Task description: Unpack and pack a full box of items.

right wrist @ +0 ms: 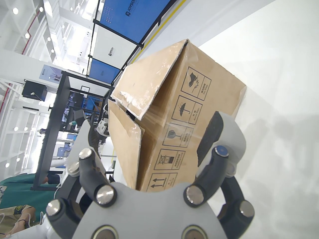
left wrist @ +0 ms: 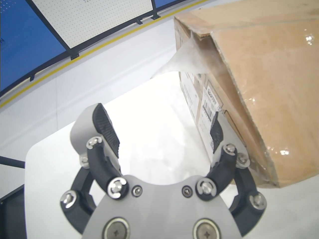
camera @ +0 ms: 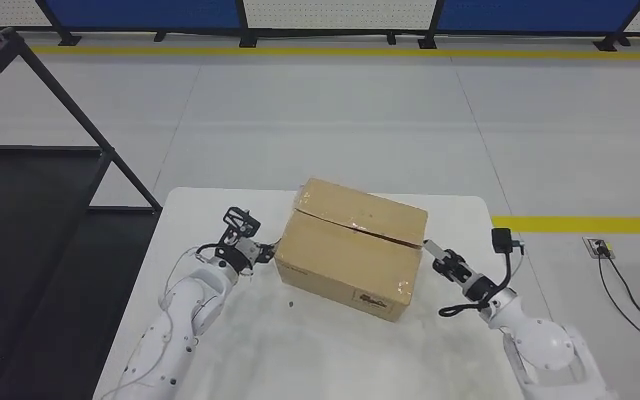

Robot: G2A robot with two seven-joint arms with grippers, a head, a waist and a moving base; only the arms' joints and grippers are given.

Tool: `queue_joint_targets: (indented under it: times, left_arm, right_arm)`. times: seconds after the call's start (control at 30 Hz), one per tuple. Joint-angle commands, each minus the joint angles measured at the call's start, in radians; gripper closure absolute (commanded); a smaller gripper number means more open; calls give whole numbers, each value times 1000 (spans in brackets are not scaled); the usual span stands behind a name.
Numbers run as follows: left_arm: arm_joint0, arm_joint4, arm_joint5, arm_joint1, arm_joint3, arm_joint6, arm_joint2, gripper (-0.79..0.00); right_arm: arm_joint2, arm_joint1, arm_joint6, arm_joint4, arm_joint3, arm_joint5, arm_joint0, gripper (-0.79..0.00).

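White table (camera: 190,215) holds everything; at the left, the left gripper (camera: 262,250) stands wide open and empty at the box's left end, one pad (left wrist: 216,129) just beside the labelled end face; a strip of clear tape (left wrist: 184,60) juts loose from that end's top edge; the cardboard box (camera: 350,245) sits mid-table, top flaps down but gaping at the seam; at its right end the right gripper (camera: 432,248) is spread wide, the box's edge between its fingers (right wrist: 214,130); whether they touch, I cannot tell.
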Motion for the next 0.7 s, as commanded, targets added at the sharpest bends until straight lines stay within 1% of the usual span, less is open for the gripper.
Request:
queue_joint_targets:
  times: [0.0,0.27,0.43,0.57,0.63,0.67]
  left_arm:
    - [28,12,-9,4,-33,-7,-5,-785]
    - [122,38,-71,22,-158,-41,-39,-785]
    - [165,4,-139,30,-231,-69,-58,-785]
    - [193,-29,-196,36,-277,-100,-72,-785]
    - [203,-44,-201,40,-295,-109,-90,-785]
    - [207,-78,-203,41,-297,-105,-104,-785]
  right_arm:
    - [-3,1,12,6,18,-3,18,-785]
    - [-31,1,33,-1,81,15,101,-785]
    - [-45,1,45,-7,106,14,139,-785]
    - [-56,4,81,-19,119,3,160,-785]
    - [-62,5,105,-9,127,-10,170,-785]
    - [-63,5,108,-6,131,-15,173,-785]
